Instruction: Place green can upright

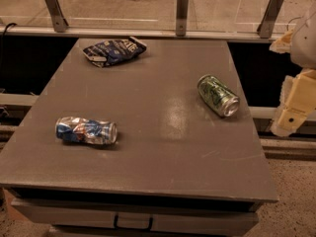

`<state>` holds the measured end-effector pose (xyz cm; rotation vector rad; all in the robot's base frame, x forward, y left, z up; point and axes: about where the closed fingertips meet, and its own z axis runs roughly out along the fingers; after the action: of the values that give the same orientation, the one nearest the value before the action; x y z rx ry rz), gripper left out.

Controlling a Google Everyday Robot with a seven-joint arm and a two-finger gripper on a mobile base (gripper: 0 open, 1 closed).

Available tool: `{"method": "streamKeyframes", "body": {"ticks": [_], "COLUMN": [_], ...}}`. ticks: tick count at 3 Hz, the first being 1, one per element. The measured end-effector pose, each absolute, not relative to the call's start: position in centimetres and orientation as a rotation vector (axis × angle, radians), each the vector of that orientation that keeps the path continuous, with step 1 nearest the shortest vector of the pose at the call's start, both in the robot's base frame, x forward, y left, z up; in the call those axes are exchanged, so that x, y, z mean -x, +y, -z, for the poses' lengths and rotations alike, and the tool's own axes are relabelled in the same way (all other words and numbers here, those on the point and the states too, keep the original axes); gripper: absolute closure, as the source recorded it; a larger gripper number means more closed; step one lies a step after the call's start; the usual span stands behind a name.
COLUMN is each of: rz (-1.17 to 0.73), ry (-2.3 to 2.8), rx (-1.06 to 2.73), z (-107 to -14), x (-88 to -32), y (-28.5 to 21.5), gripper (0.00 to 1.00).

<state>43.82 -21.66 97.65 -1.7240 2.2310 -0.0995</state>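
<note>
**Gripper [295,107] positioned beyond the table's right edge; it is open.**

The green can [218,96] is found lying on its side on the right part of the table [158,132], left of the gripper and apart from it, with a silver end turned toward the near right. If the can is nudged off-centre during approach, it is likely to be rolled toward the nearby edge. The crushed blue can [86,131] is well apart.

Shiny metal green can [218,95], crumpled glossy blue can [86,130], matt grey table [148,83], pale plastic gripper [291,115] beyond table's right edge
</note>
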Motion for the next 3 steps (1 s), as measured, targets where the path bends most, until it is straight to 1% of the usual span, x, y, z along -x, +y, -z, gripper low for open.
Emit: {"method": "streamKeyframes", "body": {"ticks": [1,2,3], "rz": [0.1,0.074,0.09], "ry": [2.231,2.224,2.243], "rx": [1.724,1.74,1.726], "z": [-97.7,-96.5,-95.0], "x": [-43.8,-45.8,-48.9], "y": [-21.6,-19.5,-16.5], "gripper": [0.0,0.0,0.0]}}
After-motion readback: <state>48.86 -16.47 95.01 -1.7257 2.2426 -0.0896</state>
